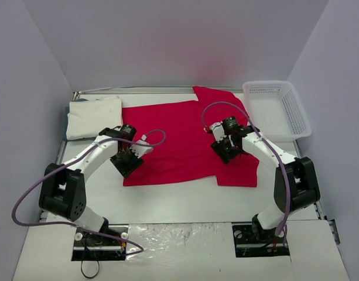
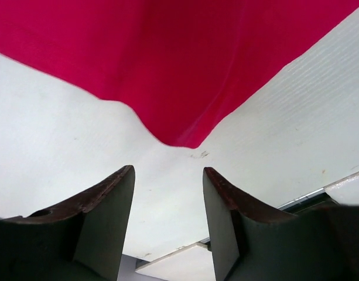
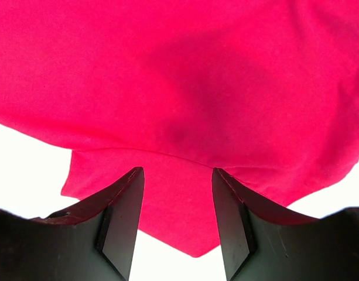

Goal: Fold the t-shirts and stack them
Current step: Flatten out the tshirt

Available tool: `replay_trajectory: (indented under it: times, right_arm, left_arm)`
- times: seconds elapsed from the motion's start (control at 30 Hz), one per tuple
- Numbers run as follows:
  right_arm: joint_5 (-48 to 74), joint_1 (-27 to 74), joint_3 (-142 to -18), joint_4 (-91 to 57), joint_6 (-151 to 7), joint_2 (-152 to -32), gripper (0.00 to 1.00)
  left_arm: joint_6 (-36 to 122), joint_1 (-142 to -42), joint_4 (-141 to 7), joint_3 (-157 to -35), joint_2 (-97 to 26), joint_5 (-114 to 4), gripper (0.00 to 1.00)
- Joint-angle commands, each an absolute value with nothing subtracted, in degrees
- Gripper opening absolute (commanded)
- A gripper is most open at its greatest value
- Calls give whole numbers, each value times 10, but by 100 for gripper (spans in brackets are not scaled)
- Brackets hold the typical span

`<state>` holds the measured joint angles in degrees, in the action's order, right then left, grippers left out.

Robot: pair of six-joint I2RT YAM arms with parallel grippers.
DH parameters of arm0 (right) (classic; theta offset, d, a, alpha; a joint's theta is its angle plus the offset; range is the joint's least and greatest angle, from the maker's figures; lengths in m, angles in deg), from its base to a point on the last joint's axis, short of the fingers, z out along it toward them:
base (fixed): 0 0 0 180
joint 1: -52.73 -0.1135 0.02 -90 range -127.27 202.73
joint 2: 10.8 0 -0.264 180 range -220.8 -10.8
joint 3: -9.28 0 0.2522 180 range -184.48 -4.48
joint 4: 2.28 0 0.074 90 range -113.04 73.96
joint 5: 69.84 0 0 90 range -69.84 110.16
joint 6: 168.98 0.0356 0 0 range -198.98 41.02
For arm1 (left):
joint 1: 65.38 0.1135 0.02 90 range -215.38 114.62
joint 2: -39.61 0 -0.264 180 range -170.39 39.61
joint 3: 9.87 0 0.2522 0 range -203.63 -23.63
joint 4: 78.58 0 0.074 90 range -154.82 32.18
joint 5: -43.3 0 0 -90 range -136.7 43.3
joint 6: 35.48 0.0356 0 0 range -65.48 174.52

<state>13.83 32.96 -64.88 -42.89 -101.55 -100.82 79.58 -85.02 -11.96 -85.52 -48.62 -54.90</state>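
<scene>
Beside the red shirt lie a basket — and cream shirt.

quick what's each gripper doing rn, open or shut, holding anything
Left gripper: open, empty, by the bright red cloth t-shirt.
Right gripper: open, empty, over it.

Table: white, flat, rectangular.
Basket: white plastic mesh, rectangular, open side up, at the table's 2 o'clock corner.
Rail: thin metal strip along the table's 12 o'clock edge.
Sheet: crinkled, glossy, along the 6 o'clock edge.
Walls: plain pale lilac-grey panels enclosing the table at 9, 12 and 3 o'clock.
</scene>
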Motion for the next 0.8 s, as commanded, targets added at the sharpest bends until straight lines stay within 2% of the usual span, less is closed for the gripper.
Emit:
replay_trajectory:
  times: [0.0,0.1,0.2,0.3,0.33,0.37,0.77]
  right_arm:
    - [144,340,-640,-432,-1015,-1007,46]
    - [149,344,-633,-433,-1023,-1002,42]
    - [159,354,-627,-435,-1026,-1005,31]
    - [155,355,-636,-445,-1033,-1026,17]
    - [158,355,-640,-448,-1033,-1032,7]
    - [158,355,-645,-450,-1033,-1047,2]
    - [112,329,-670,-449,-1039,-1134,0]
  left_arm:
    - [799,-849,-84,-886,-444,-520,49]
    - [793,-849,-108,-879,-415,-505,48]
    - [771,-849,-145,-867,-387,-501,47]
    - [761,-849,-173,-859,-372,-505,45]
    - [759,-848,-176,-854,-369,-503,45]
    - [758,-848,-180,-852,-368,-488,45]
    - [750,-835,-208,-830,-319,-445,44]
